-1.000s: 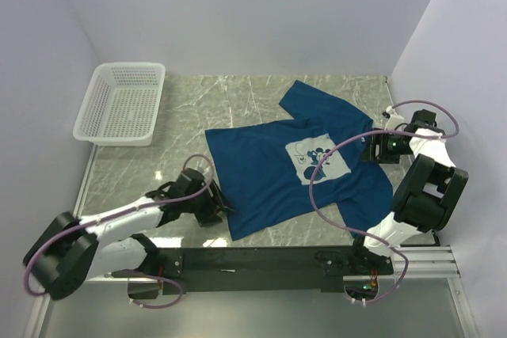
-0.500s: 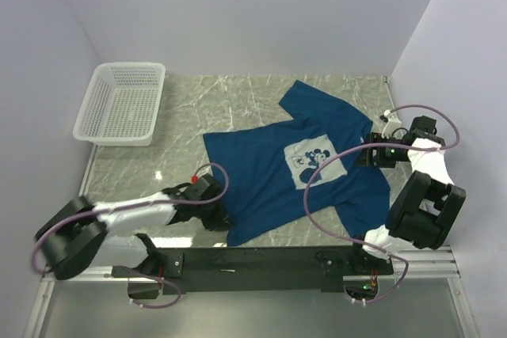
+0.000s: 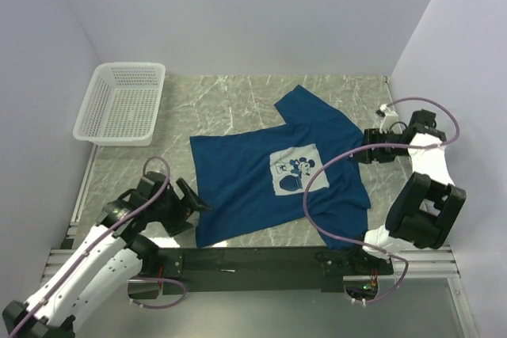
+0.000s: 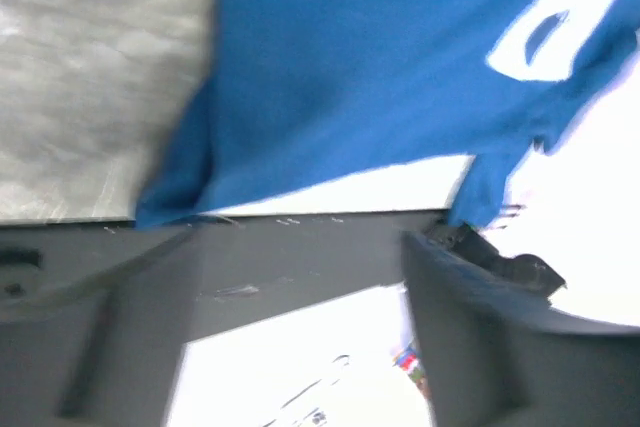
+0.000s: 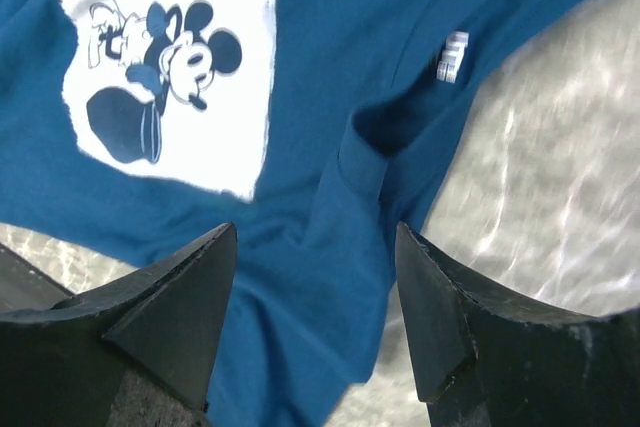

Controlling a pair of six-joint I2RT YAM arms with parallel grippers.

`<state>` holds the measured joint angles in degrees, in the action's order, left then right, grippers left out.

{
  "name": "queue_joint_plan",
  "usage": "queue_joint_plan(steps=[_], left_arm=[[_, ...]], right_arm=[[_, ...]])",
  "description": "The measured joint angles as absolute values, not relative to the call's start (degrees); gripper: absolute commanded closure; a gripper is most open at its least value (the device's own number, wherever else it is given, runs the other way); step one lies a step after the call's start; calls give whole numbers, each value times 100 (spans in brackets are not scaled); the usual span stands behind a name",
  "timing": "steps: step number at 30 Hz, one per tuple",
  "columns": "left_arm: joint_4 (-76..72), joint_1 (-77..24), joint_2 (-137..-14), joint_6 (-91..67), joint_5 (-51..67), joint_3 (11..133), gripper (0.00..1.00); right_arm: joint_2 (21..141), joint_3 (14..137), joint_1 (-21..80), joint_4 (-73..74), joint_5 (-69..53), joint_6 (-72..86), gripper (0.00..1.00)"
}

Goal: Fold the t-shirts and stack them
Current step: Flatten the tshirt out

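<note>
On the grey marbled stone worktop (image 3: 238, 93), the dark blue short-sleeved cloth t-shirt (image 3: 238, 172) is lying spread out and unfolded, its pale square cartoon print (image 3: 295, 170) facing up. From above, the left hand (image 3: 188, 210) is hovering just beside the shirt's near left corner, and the right hand (image 3: 363, 153) is sitting at the shirt's right edge. The white plastic mesh basket (image 3: 115, 137) is standing well apart at the far left, where neither wrist camera is catching it.

The right wrist view is giving what the overhead one cannot. The right hand (image 5: 312, 237) is spread wide and gripping nothing. Between its two dark fingers (image 5: 170, 327), rumpled cloth is showing by the neck opening, with a small white label (image 5: 455, 55). The left wrist view is blurring badly, showing two dark fingers (image 4: 480, 317) and the shirt's hem lying next to the black base rail (image 4: 250, 257). That hand is spread wide too.
</note>
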<state>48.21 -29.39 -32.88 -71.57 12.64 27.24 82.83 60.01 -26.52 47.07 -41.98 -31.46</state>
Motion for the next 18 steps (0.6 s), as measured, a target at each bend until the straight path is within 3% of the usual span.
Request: queue_joint_plan(steps=[4,8,10,11,14,18], left_arm=[[5050,-2928,-3175,-6775,904,3874,0],[4342,-2842,-3774,-6045,561,4674,2],[3721,-2574,-4447,-5625,534,4727,5],[3430,-2362,-4897,-5395,569,4744,16],[2458,-1551,-6431,-4768,963,4794,27],[1894,-851,-8243,-4163,1212,5238,31]], right_arm=[[8932,6726,-2147,4709,-4012,-3120,29],[9819,7725,-1518,4689,-3920,-3033,28],[10304,8331,-1205,4711,-3957,-3050,28],[10558,8676,-1061,4834,-4029,-3083,28],[11004,9406,-768,4919,-4244,-3162,27],[10962,9489,-596,4866,-4451,-3183,27]])
